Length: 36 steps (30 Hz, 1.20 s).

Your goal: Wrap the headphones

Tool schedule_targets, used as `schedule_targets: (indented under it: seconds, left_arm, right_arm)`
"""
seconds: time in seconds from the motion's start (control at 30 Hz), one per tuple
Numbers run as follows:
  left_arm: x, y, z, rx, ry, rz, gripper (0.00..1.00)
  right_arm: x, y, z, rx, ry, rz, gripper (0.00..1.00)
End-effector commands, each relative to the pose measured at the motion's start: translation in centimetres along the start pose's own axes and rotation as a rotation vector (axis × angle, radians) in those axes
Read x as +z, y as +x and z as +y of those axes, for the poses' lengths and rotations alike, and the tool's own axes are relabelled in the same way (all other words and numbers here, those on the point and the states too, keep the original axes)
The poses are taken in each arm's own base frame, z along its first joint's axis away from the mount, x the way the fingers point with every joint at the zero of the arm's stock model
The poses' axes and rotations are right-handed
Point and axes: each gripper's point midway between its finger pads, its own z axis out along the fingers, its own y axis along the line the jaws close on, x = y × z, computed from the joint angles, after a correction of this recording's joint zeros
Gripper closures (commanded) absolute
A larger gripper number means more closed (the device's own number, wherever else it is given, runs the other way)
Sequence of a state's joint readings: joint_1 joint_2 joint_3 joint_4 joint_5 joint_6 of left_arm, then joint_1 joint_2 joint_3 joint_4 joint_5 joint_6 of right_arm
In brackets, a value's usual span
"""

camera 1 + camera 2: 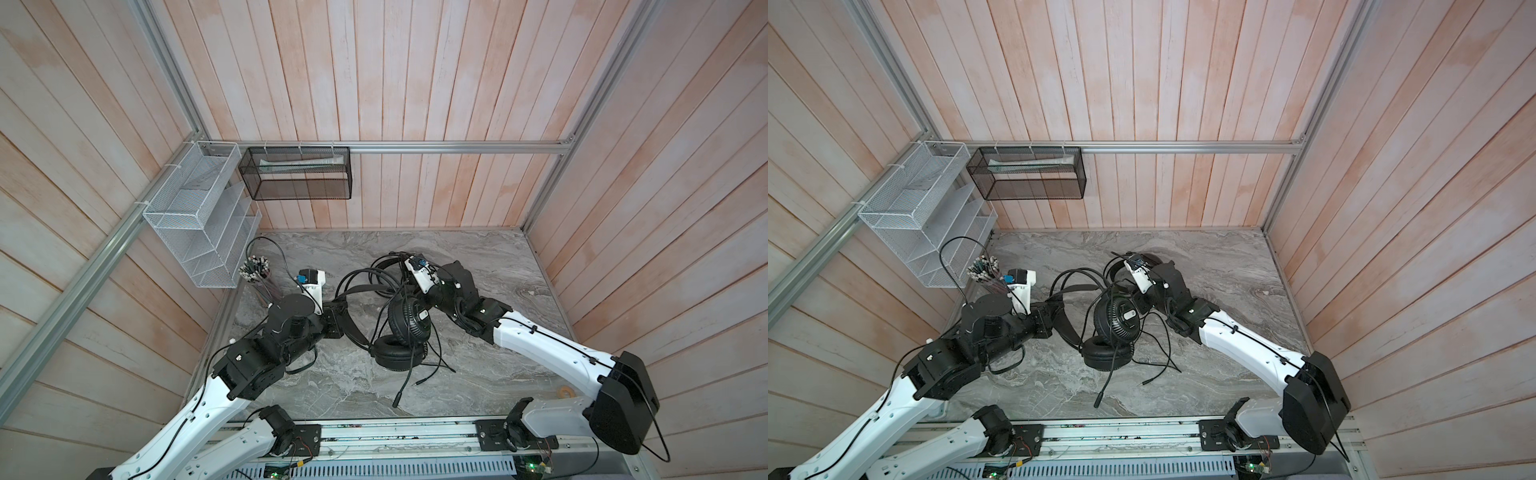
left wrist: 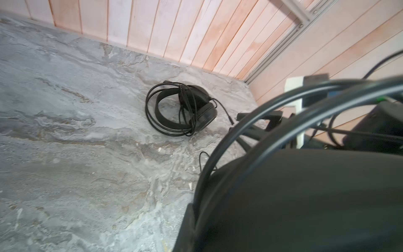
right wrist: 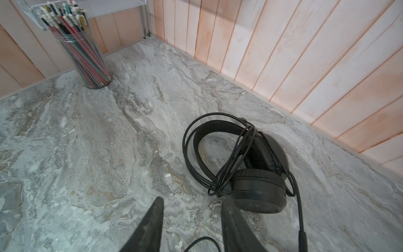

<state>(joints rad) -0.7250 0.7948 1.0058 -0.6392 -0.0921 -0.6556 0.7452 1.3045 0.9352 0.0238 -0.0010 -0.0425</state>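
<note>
1. We logged the marble table (image 1: pixel 478 266) as the work surface. It is walled on three sides with planks, so reach was boxed in.
2. A white mesh rack (image 1: pixel 195 224) and a black mesh basket (image 1: pixel 299 174) hung off the rails at the back left, above the table and clear of the work.
3. The near headset (image 1: pixel 399 353) hung in the air above mid-table, held up by the left gripper. Its headband (image 1: pixel 355 328) stretched toward the left arm. We judged it was pinned that way so the cord could be wound round it.
4. The far headset (image 3: pixel 259 192) lay near the back wall with its cord already looped round the band. We took that one as done.
5. A pen cup (image 3: pixel 87 59) stood at the back left under the rack, well apart from both headsets.
6. The left gripper (image 1: pixel 338 318) had its jaws together, clamped on the near headset's headband.
7. The right gripper (image 3: pixel 192 227) had its jaws apart with nothing between them. It hung well above the table, just beside the near headset's upper earcup.
8. The loose cable (image 1: pixel 397 399) sprawled over and in front of the near earcups, unwound. We judged those tangled strands the main snag risk for the next pick.
</note>
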Motion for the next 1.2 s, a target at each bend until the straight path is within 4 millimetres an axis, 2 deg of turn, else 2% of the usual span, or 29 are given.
schedule_targets:
  seconds: [0.0,0.33,0.37,0.5,0.57,0.7,0.8,0.93,1.17]
  left_arm:
    - [-1.9,-3.2,-4.1,-0.125,0.174,-0.069,1.00]
    - [-3.8,-6.5,-6.0,-0.254,0.222,-0.130,1.00]
    - [-4.0,-6.9,-6.1,-0.261,0.223,-0.140,1.00]
    - [-4.4,-7.9,-6.2,-0.274,0.199,-0.158,1.00]
    - [-4.7,-8.4,-6.0,-0.275,0.176,-0.171,1.00]
    - [-5.6,-9.5,-6.0,-0.270,0.161,-0.201,1.00]
    - [-6.0,-10.3,-4.8,-0.262,0.086,-0.220,1.00]
    - [-6.5,-10.9,-4.8,-0.267,0.096,-0.234,1.00]
    - [-6.0,-11.0,-4.9,-0.274,0.114,-0.215,1.00]
  right_arm:
    - [-1.2,-2.0,1.4,0.057,-0.088,-0.141,0.50]
    - [-2.1,1.1,2.8,0.162,-0.179,-0.227,0.38]
    - [-2.3,0.7,3.1,0.162,-0.195,-0.253,0.37]
    - [-2.7,1.8,2.6,0.202,-0.172,-0.267,0.34]
    - [-3.1,2.7,2.1,0.228,-0.139,-0.275,0.26]
    - [-4.7,3.3,0.9,0.267,-0.082,-0.307,0.01]
    - [-5.8,3.3,1.5,0.263,-0.113,-0.312,0.00]
    - [-6.8,4.1,2.6,0.264,-0.179,-0.307,0.00]
    - [-7.1,4.6,6.0,0.268,-0.386,-0.301,0.00]
